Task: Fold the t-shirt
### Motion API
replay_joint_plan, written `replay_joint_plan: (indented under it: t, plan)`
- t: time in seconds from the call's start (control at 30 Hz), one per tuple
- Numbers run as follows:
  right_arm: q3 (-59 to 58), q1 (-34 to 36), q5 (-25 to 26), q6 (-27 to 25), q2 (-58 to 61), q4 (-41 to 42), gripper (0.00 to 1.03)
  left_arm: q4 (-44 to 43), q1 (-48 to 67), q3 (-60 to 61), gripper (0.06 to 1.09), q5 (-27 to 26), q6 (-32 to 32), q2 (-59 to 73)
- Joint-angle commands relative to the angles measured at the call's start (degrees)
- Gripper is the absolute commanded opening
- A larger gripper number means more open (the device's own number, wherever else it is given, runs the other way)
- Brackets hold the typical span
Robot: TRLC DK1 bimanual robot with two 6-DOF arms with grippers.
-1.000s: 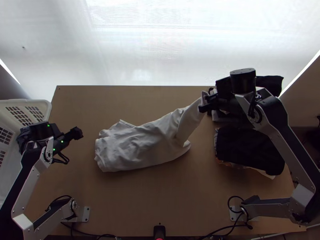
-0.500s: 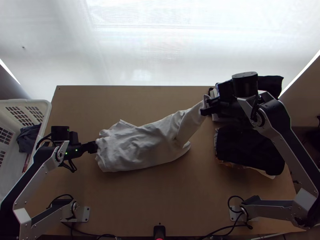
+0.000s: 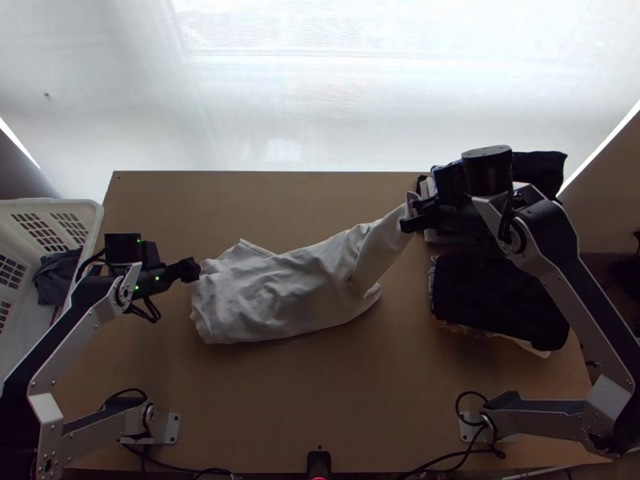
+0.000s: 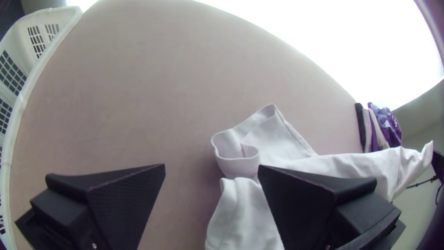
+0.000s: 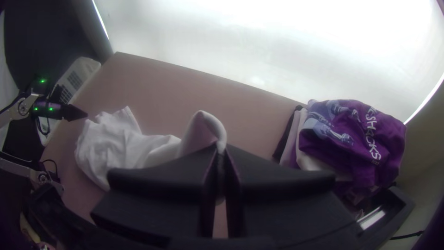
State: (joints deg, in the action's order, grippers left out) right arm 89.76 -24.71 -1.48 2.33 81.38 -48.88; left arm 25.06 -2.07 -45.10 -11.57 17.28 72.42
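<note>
WHITE CLOTH T-SHIRT [image 3: 272, 300] CLENCHED AT ONE END, RELEASED AT THE OTHER

Right gripper [image 3: 407, 216]: jaws closed together, grasping one narrow end of the t-shirt, which is raised into a tapering peak at the jaws.

Left gripper [image 3: 192, 270]: released. The jaws stand wide apart at the opposite end of the garment; whether they touch the cloth cannot be determined. A curled, hemmed opening [image 4: 238, 159] is noted just past these jaws.

The t-shirt lies between the two sets of jaws, its body creased and loosely bunched on the light wooden bench [image 3: 320, 400].

Surroundings: just beyond the right jaws sits a stack of folded garments, with a purple printed garment [image 5: 370, 143] on top. A black cloth [image 3: 496, 300] lies over a second pile, nearer the right arm's base than those jaws. On the outer side of the left jaws stands a white plastic basket [image 3: 80, 206] containing a dark cloth [image 3: 53, 276].
</note>
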Motion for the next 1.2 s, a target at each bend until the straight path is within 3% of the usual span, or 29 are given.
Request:
replay_joint_plan:
  t: [0.0,0.2,0.3,0.4,0.8,0.83,0.93,0.97,1.17]
  plan:
    - [-0.46,-0.16,0.07,-0.04,0.27,0.54,0.03,-0.10,1.54,-3.50,1.03,-1.00,3.20,4.31]
    - [-0.63,-0.52,-0.02,0.13,0.97,0.54,0.03,2.63,1.71,-5.35,1.03,-7.15,4.96,6.50]
    - [-0.55,-0.87,-0.02,0.22,1.14,0.54,0.03,5.09,2.42,-6.84,1.02,-7.24,5.13,8.08]
    - [-0.55,-0.95,-0.02,0.22,1.23,0.72,0.03,8.08,2.33,-8.69,0.91,-7.24,5.40,9.93]
    - [-0.63,-0.95,-0.02,0.22,1.41,0.72,0.03,16.60,2.33,-12.03,0.91,-7.24,4.87,10.81]
    - [-0.63,-0.95,-0.02,0.22,1.41,0.72,0.03,17.30,2.50,-12.03,0.84,-7.24,4.61,10.81]
    - [-0.46,-0.95,-0.02,0.22,1.50,0.72,0.03,17.04,2.15,-11.85,0.41,-7.06,5.13,10.11]
    - [-0.46,-0.95,0.07,0.22,1.50,0.72,0.03,16.69,1.89,-11.76,0.36,-7.06,5.13,10.02]
    - [-0.72,-0.95,0.07,0.22,1.32,0.72,0.03,14.58,1.45,-10.53,0.36,-7.06,4.43,10.37]
